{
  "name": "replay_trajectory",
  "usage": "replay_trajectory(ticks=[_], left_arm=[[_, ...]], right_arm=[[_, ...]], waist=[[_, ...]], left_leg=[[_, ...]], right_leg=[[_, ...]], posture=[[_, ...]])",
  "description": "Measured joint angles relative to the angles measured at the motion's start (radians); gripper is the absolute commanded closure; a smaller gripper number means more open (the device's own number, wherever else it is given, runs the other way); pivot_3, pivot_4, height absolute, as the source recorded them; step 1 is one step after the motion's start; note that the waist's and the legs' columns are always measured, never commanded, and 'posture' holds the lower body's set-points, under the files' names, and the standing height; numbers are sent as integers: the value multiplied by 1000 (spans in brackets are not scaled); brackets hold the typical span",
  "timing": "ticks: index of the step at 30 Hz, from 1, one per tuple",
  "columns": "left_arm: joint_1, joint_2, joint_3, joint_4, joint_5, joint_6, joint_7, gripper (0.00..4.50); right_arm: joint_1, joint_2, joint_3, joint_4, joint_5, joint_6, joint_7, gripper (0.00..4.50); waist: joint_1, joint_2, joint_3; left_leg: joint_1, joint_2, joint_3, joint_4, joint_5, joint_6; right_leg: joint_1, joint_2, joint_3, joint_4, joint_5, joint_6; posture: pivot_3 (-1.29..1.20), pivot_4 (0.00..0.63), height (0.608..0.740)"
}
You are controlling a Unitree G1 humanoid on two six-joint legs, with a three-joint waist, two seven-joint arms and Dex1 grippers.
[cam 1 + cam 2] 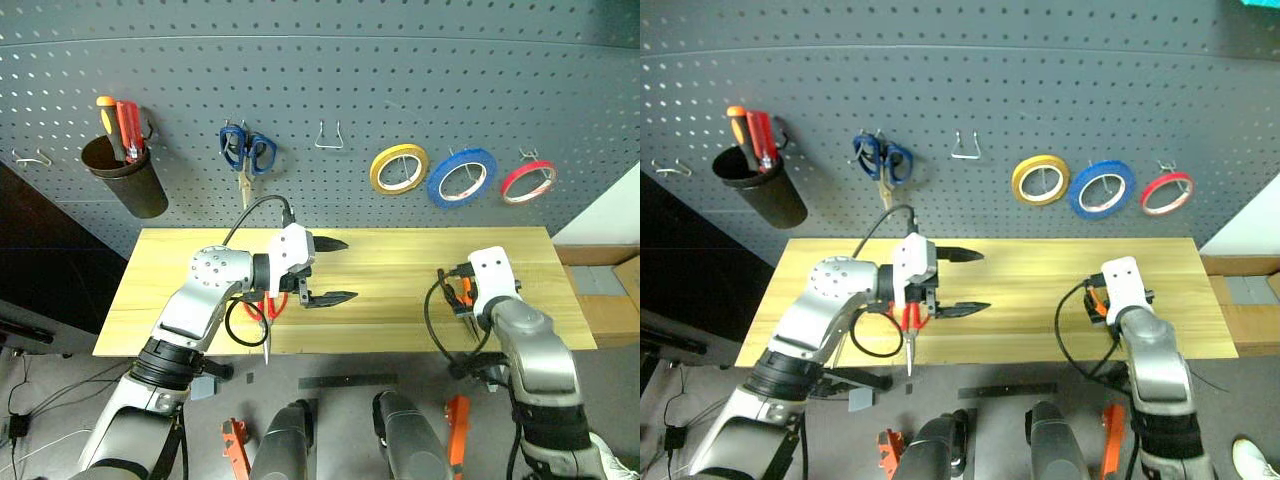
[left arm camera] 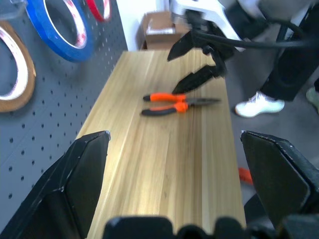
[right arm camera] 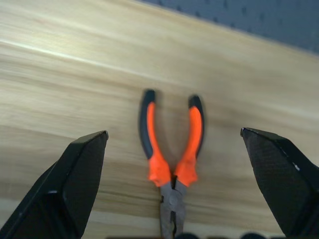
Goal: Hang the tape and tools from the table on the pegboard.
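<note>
Pliers: your small orange-and-black-handled pliers [image 3: 172, 164] lie flat on the light plank table [image 1: 400, 262], between the right gripper's [image 2: 197, 62] spread fingers.
Long axis: handles point toward the dark grey pegboard [image 1: 330, 90].
Nearer arm: your right; left gripper [image 1: 328, 270] also open, well apart.

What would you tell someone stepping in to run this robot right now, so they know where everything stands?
Left gripper: open, empty, over the table.
Right gripper: open, empty, poised just above the pliers, which lie flat on the table near its right end.
Red-handled scissors: on the table's front edge, under the left arm, tips past the edge.
Done: blue tape hangs on the pegboard, between the yellow and red rings.
Left: hang pliers and scissors. I can't spot the blue-handled screwdriver.
</note>
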Motion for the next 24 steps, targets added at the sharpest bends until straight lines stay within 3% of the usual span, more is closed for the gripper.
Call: replay_trajectory(ticks=[6, 24], left_arm=[[-21, 13, 1, 34, 14, -37, -23, 0], [41, 43, 4, -27, 14, -37, -18, 0]], right_arm=[[-135, 25, -92, 274, 62, 39, -44, 14], [-283, -25, -87, 736, 128, -175, -56, 14]], waist=[[-1, 0, -1], [-16, -3, -6]], left_leg=[[-1, -1, 9, -2, -1, 2], [-1, 0, 15, 0, -2, 3]], right_leg=[[-2, -1, 5, -1, 1, 2], [-4, 0, 12, 0, 4, 6]], posture=[[-162, 220, 740], [-135, 206, 740]])
